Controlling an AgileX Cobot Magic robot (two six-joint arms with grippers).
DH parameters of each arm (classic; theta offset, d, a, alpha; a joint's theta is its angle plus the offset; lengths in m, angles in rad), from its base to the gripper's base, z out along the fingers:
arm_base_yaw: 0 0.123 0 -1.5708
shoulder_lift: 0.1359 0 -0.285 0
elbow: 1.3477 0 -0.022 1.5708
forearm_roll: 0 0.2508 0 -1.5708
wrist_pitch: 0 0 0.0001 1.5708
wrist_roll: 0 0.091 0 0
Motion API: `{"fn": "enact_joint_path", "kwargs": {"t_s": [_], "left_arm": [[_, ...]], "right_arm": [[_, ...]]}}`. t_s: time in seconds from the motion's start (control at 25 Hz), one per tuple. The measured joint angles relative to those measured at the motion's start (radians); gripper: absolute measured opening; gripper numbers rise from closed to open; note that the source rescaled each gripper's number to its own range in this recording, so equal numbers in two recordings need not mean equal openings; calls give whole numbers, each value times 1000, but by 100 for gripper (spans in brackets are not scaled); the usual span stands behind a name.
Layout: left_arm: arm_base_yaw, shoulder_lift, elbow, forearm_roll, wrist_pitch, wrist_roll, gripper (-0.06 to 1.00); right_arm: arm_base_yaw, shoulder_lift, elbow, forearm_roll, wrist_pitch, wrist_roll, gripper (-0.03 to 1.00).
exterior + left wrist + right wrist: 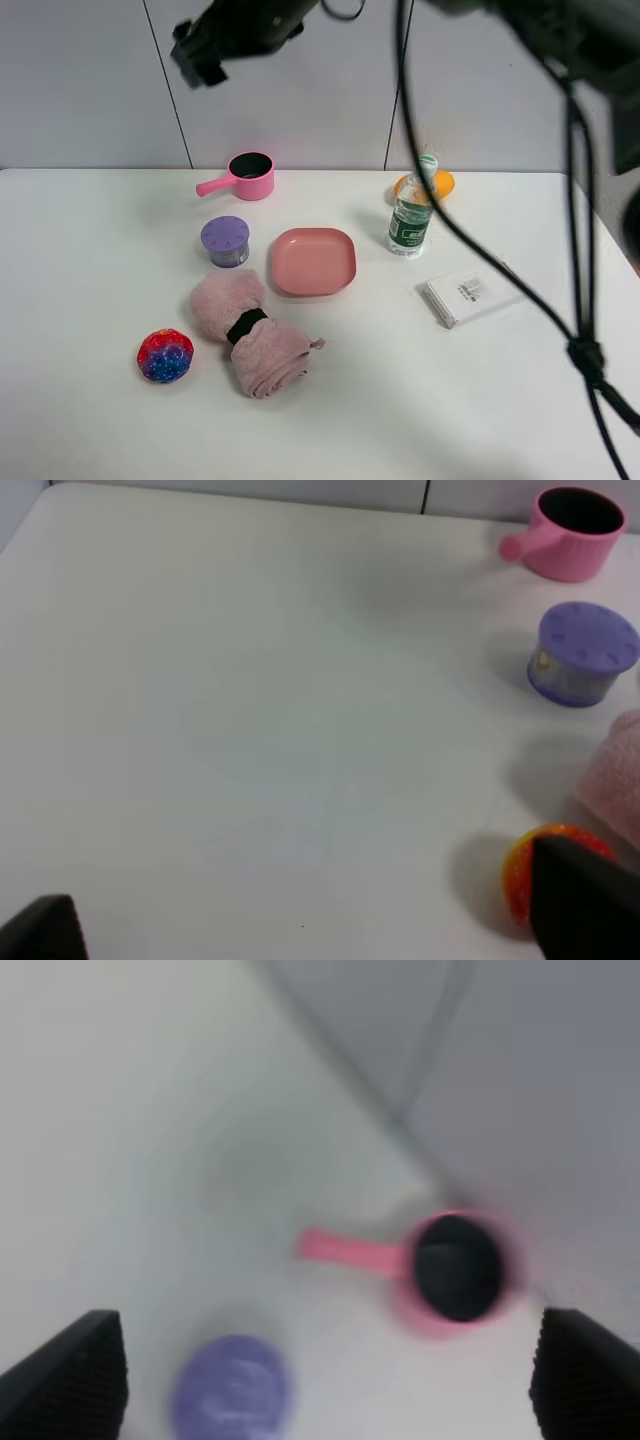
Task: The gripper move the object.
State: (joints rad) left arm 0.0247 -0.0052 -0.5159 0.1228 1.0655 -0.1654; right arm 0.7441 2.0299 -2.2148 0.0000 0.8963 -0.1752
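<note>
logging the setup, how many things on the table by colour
pink: 3 (saucepan, plate, rolled towel)
purple: 1 (jar)
multicoloured: 1 (ball)
orange: 1 (round thing)
clear: 1 (water bottle)
white: 1 (box)
total: 8

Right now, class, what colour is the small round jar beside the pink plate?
The jar is lavender-purple, with small knobs on top; clearest in the left wrist view.

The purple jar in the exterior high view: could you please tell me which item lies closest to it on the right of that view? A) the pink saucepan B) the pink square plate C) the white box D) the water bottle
B: the purple jar stands just left of the pink square plate, with only a narrow strip of table between them.
</note>
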Motion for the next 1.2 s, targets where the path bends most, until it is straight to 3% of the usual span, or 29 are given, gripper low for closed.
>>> {"fn": "enact_joint_path", "kwargs": {"t_s": [0.24, 0.36, 0.56, 0.8, 0.92, 1.2], "left_arm": [[0, 0, 0, 0, 0, 0, 100], [0, 0, 0, 0, 0, 0, 100], [0, 0, 0, 0, 0, 0, 100], [0, 0, 0, 0, 0, 0, 100], [0, 0, 0, 0, 0, 0, 100], [0, 0, 0, 0, 0, 0, 100]], "right_arm": [[-2, -265, -1, -422, 196, 85, 48], [-28, -382, -1, -538, 297, 103, 48], [-120, -573, -3, -568, 320, 129, 48], [-128, -833, 44, -593, 320, 126, 48], [-128, -992, 169, -604, 320, 99, 48], [-130, -1376, 641, -580, 323, 44, 48]]}}
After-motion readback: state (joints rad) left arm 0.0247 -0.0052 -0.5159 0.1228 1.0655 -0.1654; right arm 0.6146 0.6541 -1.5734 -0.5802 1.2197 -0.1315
